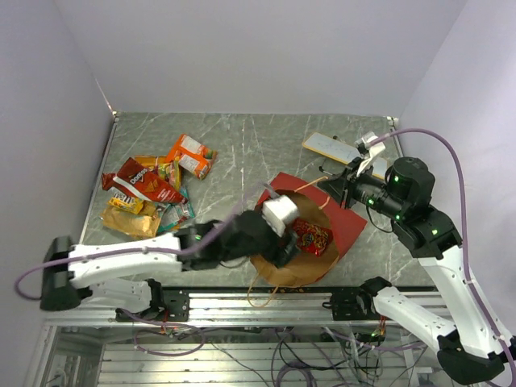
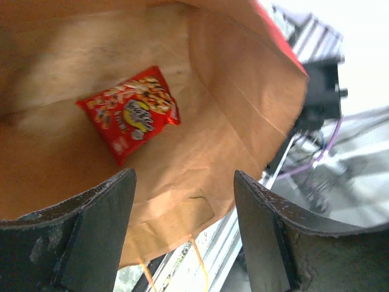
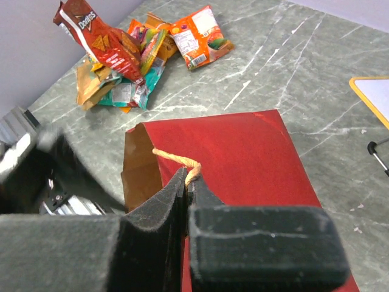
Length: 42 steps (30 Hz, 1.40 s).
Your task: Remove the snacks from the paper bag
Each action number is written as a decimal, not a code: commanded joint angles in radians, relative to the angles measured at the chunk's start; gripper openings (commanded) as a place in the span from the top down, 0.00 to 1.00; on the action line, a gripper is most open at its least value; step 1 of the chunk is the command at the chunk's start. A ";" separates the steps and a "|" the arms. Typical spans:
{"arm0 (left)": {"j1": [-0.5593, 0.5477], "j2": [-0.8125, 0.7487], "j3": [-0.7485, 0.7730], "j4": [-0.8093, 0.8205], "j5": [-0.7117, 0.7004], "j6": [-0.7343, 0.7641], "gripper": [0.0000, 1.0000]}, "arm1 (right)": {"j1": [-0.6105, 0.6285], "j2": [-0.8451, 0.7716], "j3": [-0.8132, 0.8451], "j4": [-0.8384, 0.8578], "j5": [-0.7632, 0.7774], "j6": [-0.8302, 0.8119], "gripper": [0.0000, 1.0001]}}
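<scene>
Snack packet (image 2: 130, 112), a red one, is lying inside the paper bag (image 1: 343, 222) on the brown lining, just ahead of the left gripper (image 2: 182, 225). Its jaws are spread wide with nothing between them, moving fast right at the bag's mouth on the near side. The right gripper (image 3: 185, 182) is clenched tight on the tan loop handle (image 3: 176, 159), just over the bag's red top. The bag itself is held tilted by its handle, middle-right. The other snacks (image 1: 149, 189) are heaped at the far left, well apart from the bag, and a white-and-tan card (image 1: 332, 147) sits far right.
</scene>
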 commanded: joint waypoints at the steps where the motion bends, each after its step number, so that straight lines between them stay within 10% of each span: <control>1: -0.176 0.170 0.074 0.089 -0.218 0.230 0.25 | 0.000 0.005 0.022 0.018 -0.002 0.004 1.00; 19: -0.157 0.478 -0.014 0.316 -0.224 0.460 0.31 | 0.000 -0.017 0.052 0.013 0.012 0.058 1.00; 36: -0.082 0.762 0.119 0.348 -0.286 0.516 0.18 | 0.000 -0.003 0.069 0.004 0.007 0.081 1.00; 42: -0.041 0.806 0.184 0.335 -0.269 0.528 0.32 | 0.000 -0.009 0.067 0.006 0.009 0.085 1.00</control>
